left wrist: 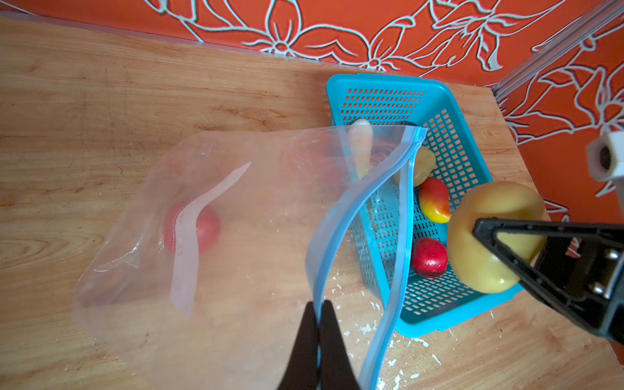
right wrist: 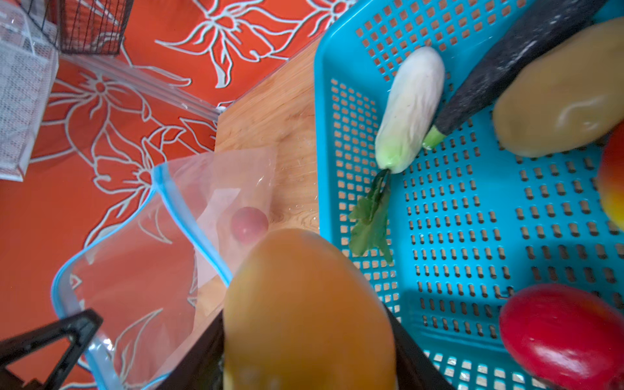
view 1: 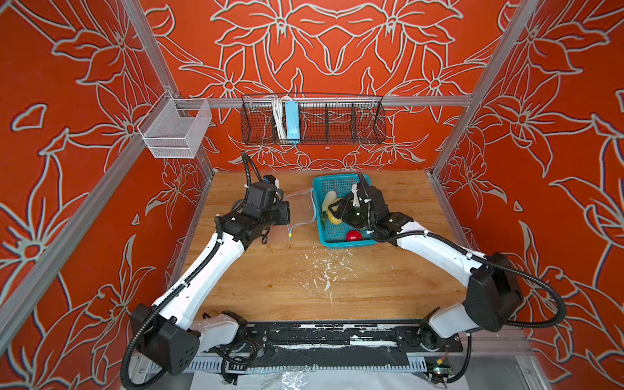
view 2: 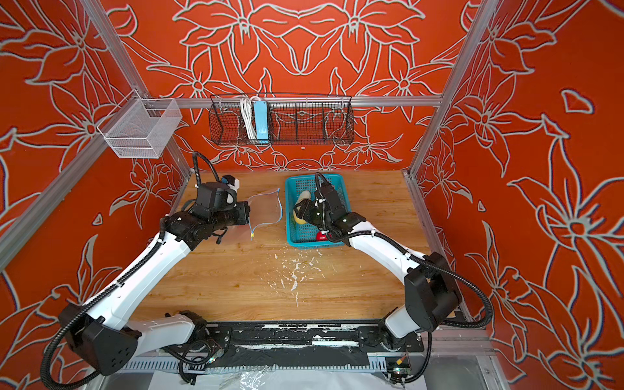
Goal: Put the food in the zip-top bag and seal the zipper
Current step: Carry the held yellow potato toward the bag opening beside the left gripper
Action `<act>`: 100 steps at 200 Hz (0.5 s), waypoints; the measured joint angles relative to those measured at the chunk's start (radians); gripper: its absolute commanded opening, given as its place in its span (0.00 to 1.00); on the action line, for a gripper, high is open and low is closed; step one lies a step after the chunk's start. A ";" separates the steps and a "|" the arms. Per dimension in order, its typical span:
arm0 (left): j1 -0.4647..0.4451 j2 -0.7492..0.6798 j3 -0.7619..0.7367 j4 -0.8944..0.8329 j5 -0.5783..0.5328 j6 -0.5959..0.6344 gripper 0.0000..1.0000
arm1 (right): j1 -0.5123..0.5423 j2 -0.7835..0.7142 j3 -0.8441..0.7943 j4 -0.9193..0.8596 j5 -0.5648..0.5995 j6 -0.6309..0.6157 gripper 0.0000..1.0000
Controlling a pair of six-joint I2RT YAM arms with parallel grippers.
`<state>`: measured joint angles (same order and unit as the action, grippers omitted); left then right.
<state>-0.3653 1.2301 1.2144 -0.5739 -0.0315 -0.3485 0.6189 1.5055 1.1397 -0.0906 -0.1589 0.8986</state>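
Bag (left wrist: 236, 219) held open by zipper (left wrist: 337, 209) pinched in left gripper (left wrist: 319, 305); 1 potato (right wrist: 304, 287) clamped in right gripper (right wrist: 309, 364) above basket (left wrist: 449, 111); 1 tomato (left wrist: 192, 229) bagged.

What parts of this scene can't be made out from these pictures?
- Tomato inside the bag: left wrist view, blurred by cloudy plastic.
- Eggplant: right wrist view, far end cut off by the edge.
- Red-yellow fruit: right wrist view, mostly cut off by the edge.
- Left hand: both top views, fingertips hidden under its own wrist.
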 measured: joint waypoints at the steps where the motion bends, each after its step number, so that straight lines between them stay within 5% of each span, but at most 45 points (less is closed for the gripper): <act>1: 0.000 0.000 0.000 0.000 0.000 0.000 0.00 | 0.001 0.000 0.001 0.000 0.000 -0.001 0.43; 100: 0.000 0.003 0.000 0.000 0.000 0.000 0.00 | 0.101 0.019 0.114 0.040 0.005 -0.134 0.43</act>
<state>-0.3653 1.2327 1.2144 -0.5739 -0.0315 -0.3485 0.7200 1.5249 1.2541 -0.0505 -0.1543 0.7647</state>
